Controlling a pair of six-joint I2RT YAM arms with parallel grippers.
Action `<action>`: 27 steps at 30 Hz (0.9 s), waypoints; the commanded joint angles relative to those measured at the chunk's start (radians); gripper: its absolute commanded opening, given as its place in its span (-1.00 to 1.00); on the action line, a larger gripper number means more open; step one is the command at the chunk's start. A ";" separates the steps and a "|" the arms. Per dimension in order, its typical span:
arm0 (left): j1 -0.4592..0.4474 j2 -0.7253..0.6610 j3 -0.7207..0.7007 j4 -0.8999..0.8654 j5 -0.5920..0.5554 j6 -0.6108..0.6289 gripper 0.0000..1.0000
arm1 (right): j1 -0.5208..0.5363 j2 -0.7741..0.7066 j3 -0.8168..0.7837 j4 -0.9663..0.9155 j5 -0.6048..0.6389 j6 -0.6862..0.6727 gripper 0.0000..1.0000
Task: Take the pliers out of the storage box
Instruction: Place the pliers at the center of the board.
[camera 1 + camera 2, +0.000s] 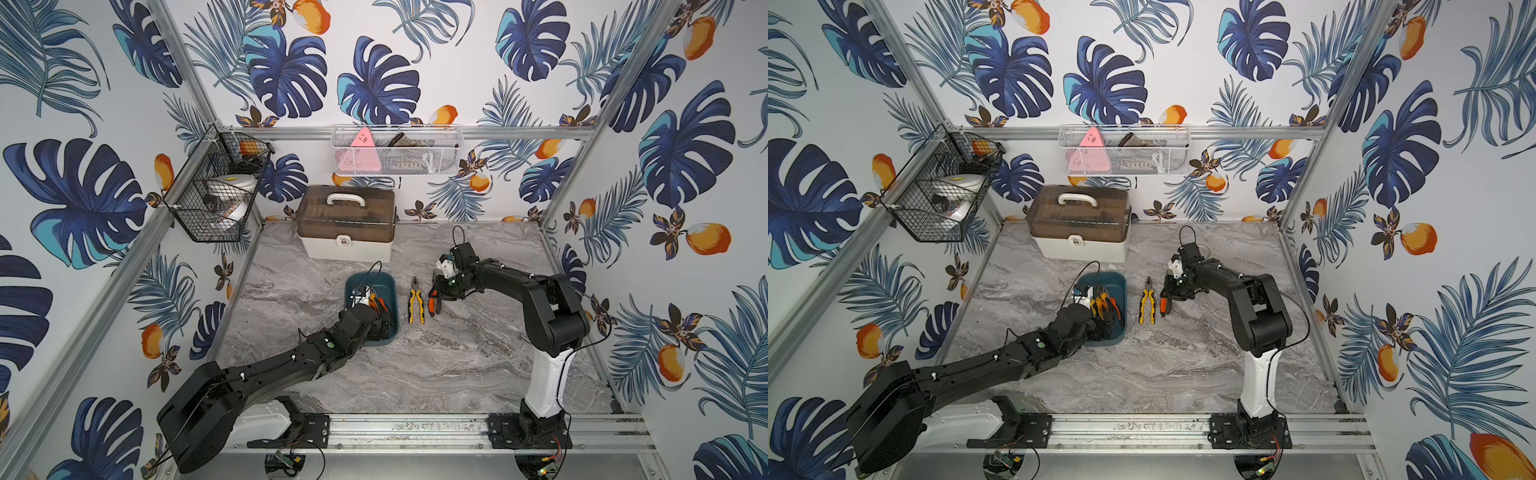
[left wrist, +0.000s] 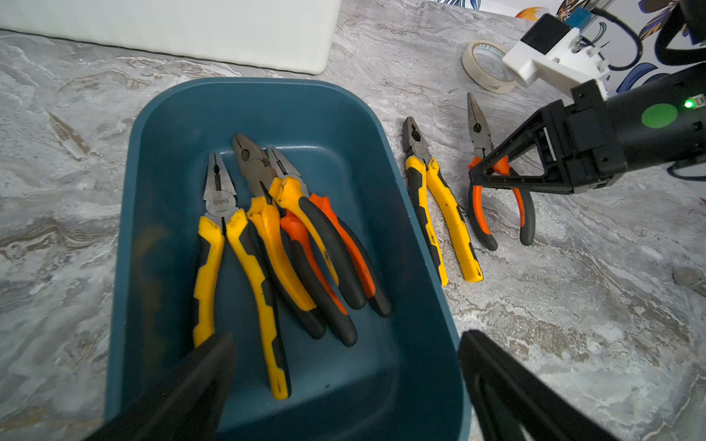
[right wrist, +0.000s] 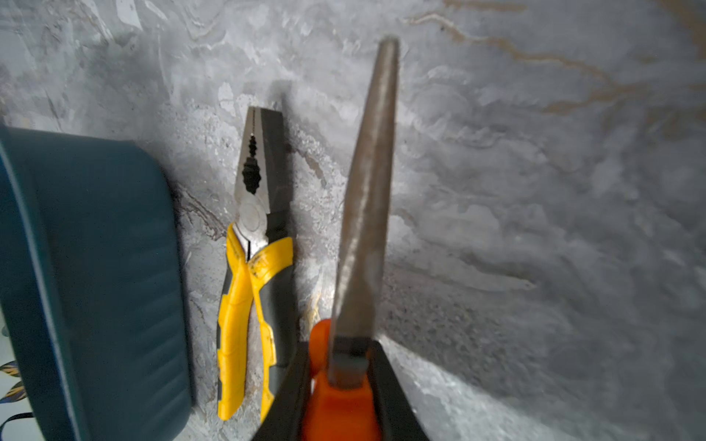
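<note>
- Left wrist view only: three pliers point(image 2: 267, 229) lie inside the storage box point(image 2: 131, 229), lengthwise, heads toward the white case point(image 2: 191, 30). The left gripper point(image 2: 347, 338) is spread wide at the box's opposite end.
- Right wrist view: the right gripper point(image 3: 340, 385) is clamped on the orange long-nose pliers point(image 3: 366, 214), outside the box. These lie parallel to the yellow pliers point(image 3: 248, 267) beside it.

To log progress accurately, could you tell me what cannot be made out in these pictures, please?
- Both top views: the left arm covers much of the tray; the pliers inside cannot be counted.
- Right wrist view: orange pliers blurred, handles hidden by the right gripper and bottom edge.
- Both top views: case contents dim behind its lid.
</note>
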 commanded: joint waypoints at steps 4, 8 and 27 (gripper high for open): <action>0.002 0.008 0.013 0.003 0.011 0.013 0.98 | -0.013 0.005 -0.061 0.004 -0.006 0.041 -0.63; 0.001 0.011 0.015 0.001 -0.003 0.011 0.98 | -0.013 -0.008 -0.073 -0.010 0.037 0.048 -0.26; 0.001 -0.014 0.007 -0.002 -0.011 0.015 0.98 | 0.010 -0.028 -0.039 -0.069 0.285 0.066 0.23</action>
